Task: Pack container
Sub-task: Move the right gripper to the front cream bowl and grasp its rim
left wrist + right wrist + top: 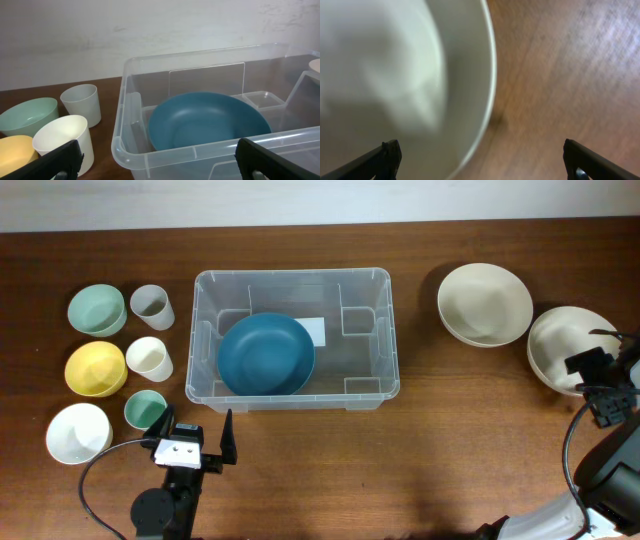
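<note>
The clear plastic container [290, 276] stands mid-table with a dark blue bowl [266, 355] inside, next to its white label [316, 330]. My left gripper [196, 438] is open and empty, just in front of the container's near left corner. In the left wrist view the container [200, 62] and the blue bowl [207, 120] fill the frame between the open fingers [160, 165]. My right gripper [600, 387] is open over the right edge of a cream bowl [560, 345]. In the right wrist view its fingers [482, 160] straddle that bowl's rim [395, 75] without touching it.
A second cream bowl [485, 303] sits right of the container. On the left are a green bowl [97, 309], grey cup [151, 306], yellow bowl [96, 368], white cup [149, 358], small teal cup [144, 409] and white bowl [78, 432].
</note>
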